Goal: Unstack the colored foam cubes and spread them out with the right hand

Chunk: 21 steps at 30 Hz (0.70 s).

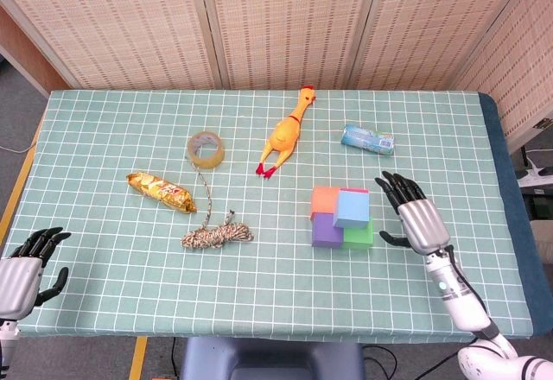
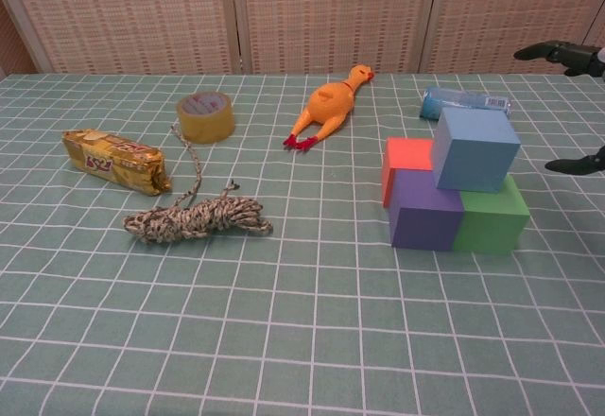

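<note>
Cubes stacked mid-table, right of centre: blue cube [image 1: 352,208] sits on top, over orange [image 1: 323,199], purple [image 1: 326,231] and green [image 1: 359,235]. Right hand [image 1: 415,216] is just right of the stack, fingers spread, holding nothing, not touching. Left hand [image 1: 24,262] sits at the near-left table [image 1: 104,121] edge, fingers loosely curled, holding nothing. Rope [image 1: 216,235], tape [image 1: 206,148] and rubber chicken [image 1: 285,134] lie to the left.
</note>
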Tool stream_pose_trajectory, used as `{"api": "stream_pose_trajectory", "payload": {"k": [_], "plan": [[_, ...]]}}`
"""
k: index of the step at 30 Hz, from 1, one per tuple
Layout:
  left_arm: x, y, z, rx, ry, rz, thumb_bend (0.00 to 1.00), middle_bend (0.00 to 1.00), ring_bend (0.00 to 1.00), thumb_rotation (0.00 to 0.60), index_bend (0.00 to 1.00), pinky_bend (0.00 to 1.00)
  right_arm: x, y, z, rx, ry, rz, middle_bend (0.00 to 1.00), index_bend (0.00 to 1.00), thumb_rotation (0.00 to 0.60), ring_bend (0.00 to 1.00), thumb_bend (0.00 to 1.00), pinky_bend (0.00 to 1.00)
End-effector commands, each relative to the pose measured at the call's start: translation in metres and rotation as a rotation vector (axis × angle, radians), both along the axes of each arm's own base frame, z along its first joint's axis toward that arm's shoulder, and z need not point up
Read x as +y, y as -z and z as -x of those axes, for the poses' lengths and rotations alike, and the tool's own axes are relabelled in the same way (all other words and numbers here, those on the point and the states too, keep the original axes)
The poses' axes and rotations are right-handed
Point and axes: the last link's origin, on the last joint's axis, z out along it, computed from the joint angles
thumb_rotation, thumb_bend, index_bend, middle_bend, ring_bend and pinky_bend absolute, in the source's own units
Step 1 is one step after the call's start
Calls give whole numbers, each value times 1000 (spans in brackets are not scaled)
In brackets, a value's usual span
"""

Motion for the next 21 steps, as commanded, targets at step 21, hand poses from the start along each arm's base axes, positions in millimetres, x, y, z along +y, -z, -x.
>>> {"api": "stream_pose_trajectory", "payload": {"k": [21], "plan": [[0,0,1,14,-19,18,460,157,136,600,210,349,-42,62,-42,-183,-19,-152,104,93,600,60,65,239]]}}
